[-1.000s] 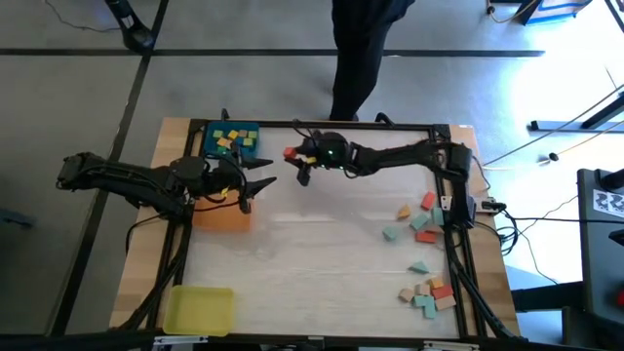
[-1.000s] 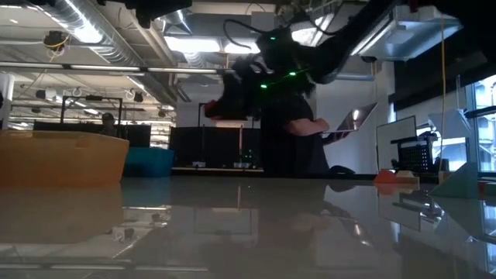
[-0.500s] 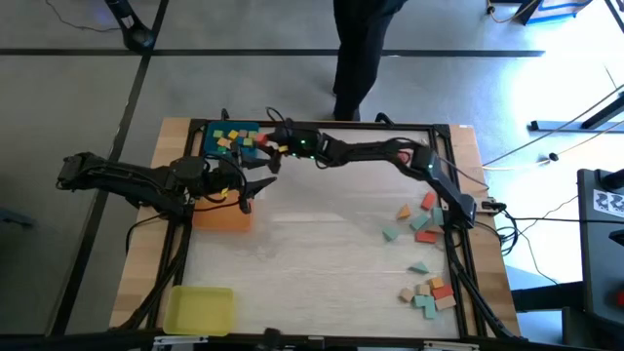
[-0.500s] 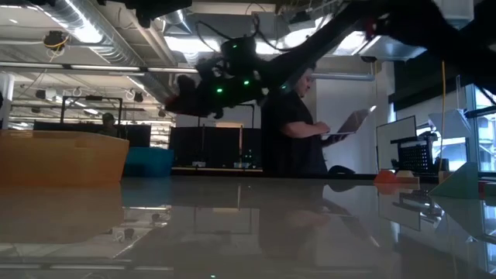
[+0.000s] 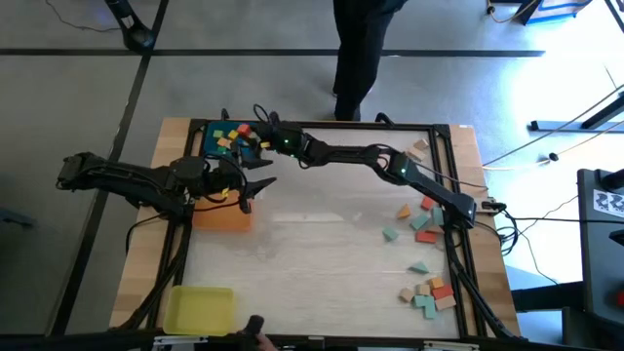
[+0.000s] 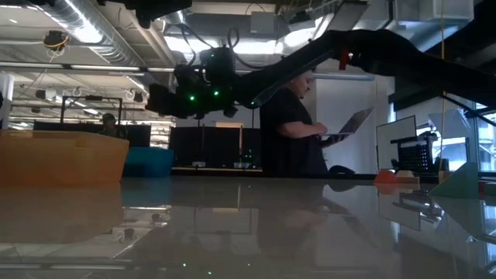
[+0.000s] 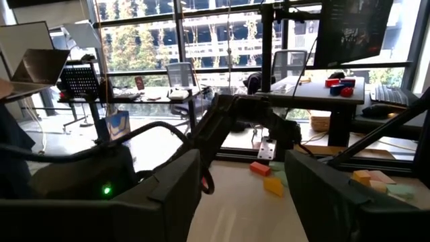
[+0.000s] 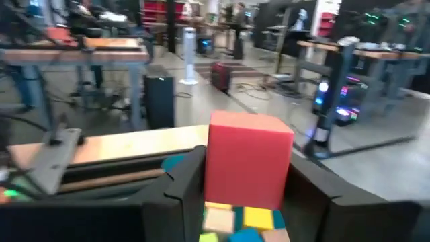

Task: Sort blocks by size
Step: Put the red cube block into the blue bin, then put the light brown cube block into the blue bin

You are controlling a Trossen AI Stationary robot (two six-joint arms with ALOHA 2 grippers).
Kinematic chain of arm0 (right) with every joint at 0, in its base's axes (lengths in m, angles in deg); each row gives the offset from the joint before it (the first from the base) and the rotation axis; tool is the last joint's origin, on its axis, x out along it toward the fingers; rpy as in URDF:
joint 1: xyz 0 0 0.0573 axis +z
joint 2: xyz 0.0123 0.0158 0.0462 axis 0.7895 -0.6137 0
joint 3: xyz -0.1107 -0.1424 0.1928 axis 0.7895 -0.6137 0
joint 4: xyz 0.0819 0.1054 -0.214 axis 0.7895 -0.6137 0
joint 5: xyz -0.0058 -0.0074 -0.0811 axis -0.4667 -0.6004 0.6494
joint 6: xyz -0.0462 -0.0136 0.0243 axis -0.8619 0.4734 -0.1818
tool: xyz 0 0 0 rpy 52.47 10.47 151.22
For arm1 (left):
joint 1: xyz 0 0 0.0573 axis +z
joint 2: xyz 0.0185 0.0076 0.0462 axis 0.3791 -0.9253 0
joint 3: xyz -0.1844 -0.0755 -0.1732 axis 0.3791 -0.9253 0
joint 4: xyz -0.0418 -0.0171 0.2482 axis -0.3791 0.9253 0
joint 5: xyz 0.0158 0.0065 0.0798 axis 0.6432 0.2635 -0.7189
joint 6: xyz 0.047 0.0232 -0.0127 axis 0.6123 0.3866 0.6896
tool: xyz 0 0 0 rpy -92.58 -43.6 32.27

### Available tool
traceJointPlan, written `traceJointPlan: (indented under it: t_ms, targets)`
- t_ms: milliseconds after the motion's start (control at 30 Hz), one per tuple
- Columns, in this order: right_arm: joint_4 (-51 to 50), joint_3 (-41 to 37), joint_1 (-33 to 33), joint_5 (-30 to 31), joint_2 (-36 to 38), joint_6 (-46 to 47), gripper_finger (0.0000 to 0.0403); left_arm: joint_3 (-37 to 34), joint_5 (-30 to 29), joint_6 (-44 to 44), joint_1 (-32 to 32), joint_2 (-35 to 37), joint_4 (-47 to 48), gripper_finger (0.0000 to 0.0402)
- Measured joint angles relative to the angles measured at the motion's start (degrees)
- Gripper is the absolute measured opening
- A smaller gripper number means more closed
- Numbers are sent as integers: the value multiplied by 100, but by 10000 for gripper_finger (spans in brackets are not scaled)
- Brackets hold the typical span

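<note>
Right tool (image 8: 248,181), smooth red cuboid block (image 8: 247,158) clamped

A blue tray (image 5: 210,134) sits at the far edge of the tabletop (image 5: 312,253), under the right tool. An orange tray (image 5: 222,216) lies below the left tool; a yellow tray (image 5: 198,309) rests well apart. A person (image 6: 296,124) holds a laptop (image 6: 350,124) behind.

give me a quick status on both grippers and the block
Right gripper shut on red block, over the blue tray. Left gripper open, empty, waiting by the orange tray. Nothing in the way.
</note>
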Motion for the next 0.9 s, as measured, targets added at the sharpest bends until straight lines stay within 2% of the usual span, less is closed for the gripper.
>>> traceJointPlan:
  t_ms: [100,233,400,633,833,900]
  targets:
    - [64,80,0,256,-81,-1,155,0,0,6,0,0,31,205]
    - [62,80,-1,240,-83,-1,168,0,0,17,0,0,33,205]
    - [21,80,0,166,-83,-1,213,0,0,37,0,0,34,205]
    - [-136,80,2,445,-69,-1,273,0,0,44,0,0,39,205]
    - [-937,80,-9,859,346,-411,272,0,-1,44,0,0,40,205]
    - [-1246,86,-9,1188,499,-557,269,0,0,44,-1,0,49,205]
